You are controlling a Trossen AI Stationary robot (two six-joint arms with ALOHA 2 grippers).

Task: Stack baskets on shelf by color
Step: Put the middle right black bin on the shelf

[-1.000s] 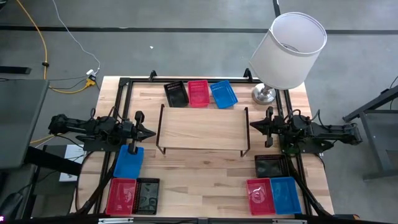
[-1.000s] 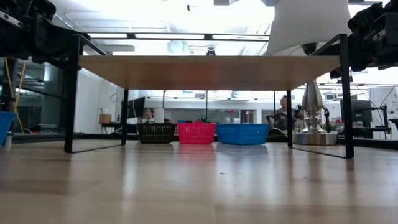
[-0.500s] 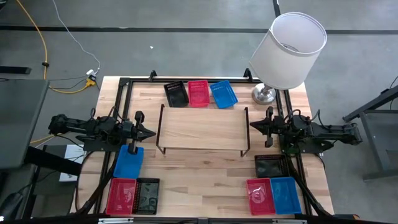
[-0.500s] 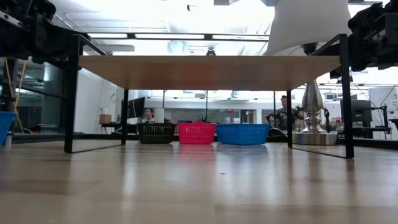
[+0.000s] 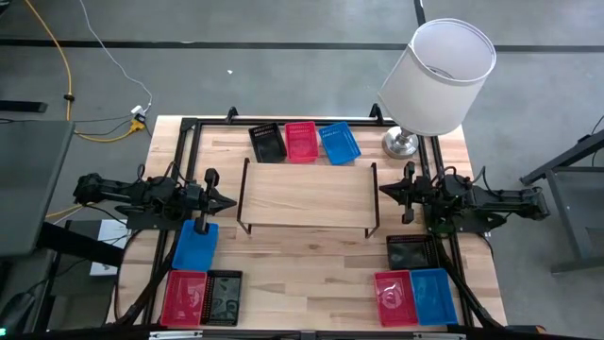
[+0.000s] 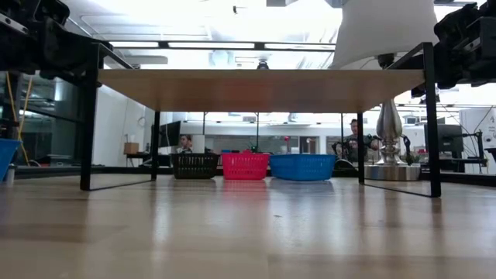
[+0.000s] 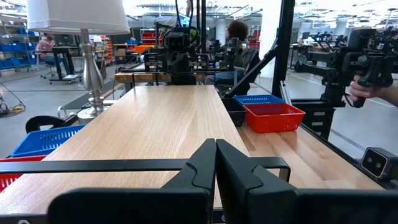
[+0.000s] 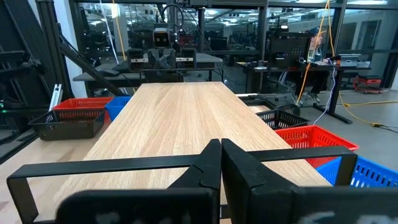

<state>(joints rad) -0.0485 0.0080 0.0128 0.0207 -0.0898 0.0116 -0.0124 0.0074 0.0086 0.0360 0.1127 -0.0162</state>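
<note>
Between both closed tools [image 5: 229, 200] [image 5: 384, 192] (facing) stands shelf [image 5: 307, 194].

The low shelf [image 5: 305, 194] has a pale, smooth matt wood top on thin black metal wire legs. The small perforated plastic baskets [image 5: 302, 142] in red, blue and black look slightly glossy. The light wooden table [image 6: 248, 232] shows a soft sheen.

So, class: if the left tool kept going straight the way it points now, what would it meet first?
The shut left tool points across the shelf. At about top height, it would likely meet the shelf's near rail first, or skim over towards the right tool; depth is unclear.
</note>
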